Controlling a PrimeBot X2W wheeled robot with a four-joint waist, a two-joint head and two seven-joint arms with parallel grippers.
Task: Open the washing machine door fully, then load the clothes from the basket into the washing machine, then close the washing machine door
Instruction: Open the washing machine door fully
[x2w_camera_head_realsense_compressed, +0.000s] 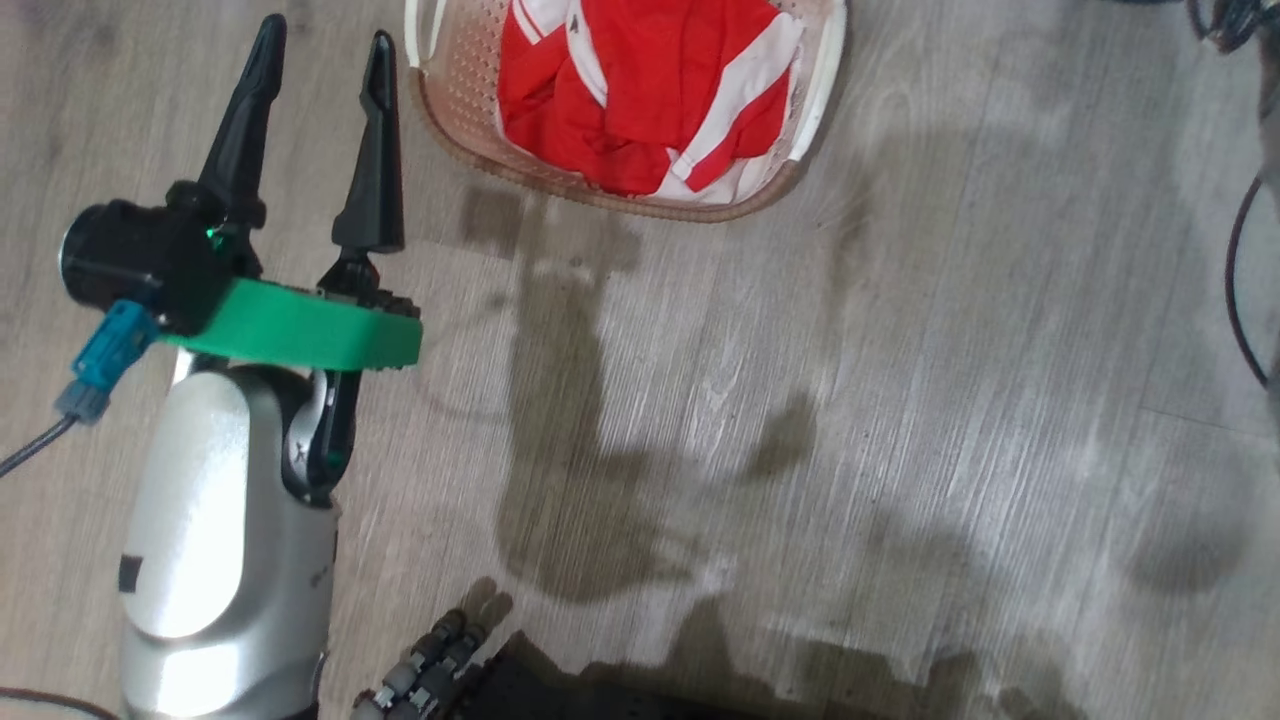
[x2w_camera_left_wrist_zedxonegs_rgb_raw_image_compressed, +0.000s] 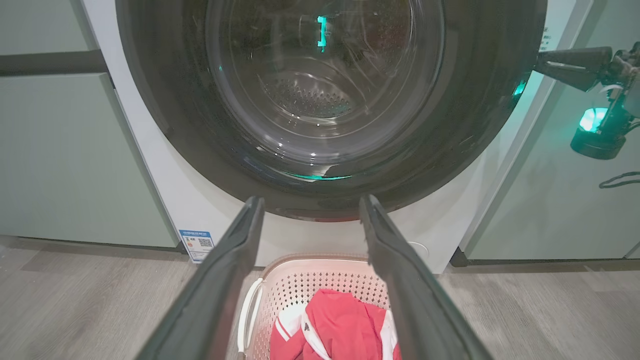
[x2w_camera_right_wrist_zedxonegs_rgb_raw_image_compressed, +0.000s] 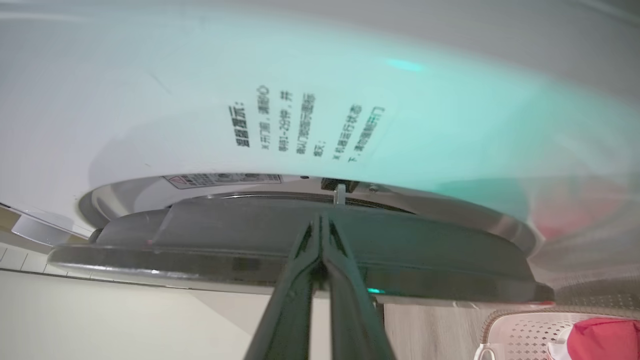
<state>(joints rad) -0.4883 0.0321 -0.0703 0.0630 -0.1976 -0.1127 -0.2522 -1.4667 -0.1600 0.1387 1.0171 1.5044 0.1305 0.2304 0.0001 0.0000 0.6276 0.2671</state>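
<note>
1. Spreading beneath everything, the grey wood-grain floor (x2w_camera_head_realsense_compressed: 900, 400) is crossed by dark shadows.
2. The washing machine (x2w_camera_left_wrist_zedxonegs_rgb_raw_image_compressed: 165, 195) is set on that floor between pale green cabinets (x2w_camera_left_wrist_zedxonegs_rgb_raw_image_compressed: 65, 160). Printed text (x2w_camera_right_wrist_zedxonegs_rgb_raw_image_compressed: 305, 125) is carried on its white front in the right wrist view.
3. The washing machine door (x2w_camera_left_wrist_zedxonegs_rgb_raw_image_compressed: 325, 75) is seen face-on from the left wrist. Its glossy black rim is wrapped around clear glass, through which the steel drum (x2w_camera_left_wrist_zedxonegs_rgb_raw_image_compressed: 307, 102) can be made out. Edge-on in the right wrist view, it stands slightly ajar from the front (it is not latched).
4. The basket (x2w_camera_head_realsense_compressed: 600, 200) is stood on the floor just before the machine's lower front, below the door.
5. The clothes (x2w_camera_head_realsense_compressed: 640, 90), red with white panels, are heaped inside the basket.
6. The left gripper (x2w_camera_head_realsense_compressed: 325, 35) is held above the floor near the basket's edge. Its fingers (x2w_camera_head_realsense_compressed: 245, 120) are spread wide, with nothing gripped between them.
7. The right gripper (x2w_camera_right_wrist_zedxonegs_rgb_raw_image_compressed: 320, 220) is pressed fully together, and nothing is seen between its fingers. Its tips are placed at the door's rim, just below a small latch piece (x2w_camera_right_wrist_zedxonegs_rgb_raw_image_compressed: 340, 190).
8. A blue sticker (x2w_camera_left_wrist_zedxonegs_rgb_raw_image_compressed: 196, 244) is stuck at a lower corner of the machine's front, just beside the cabinets.
</note>
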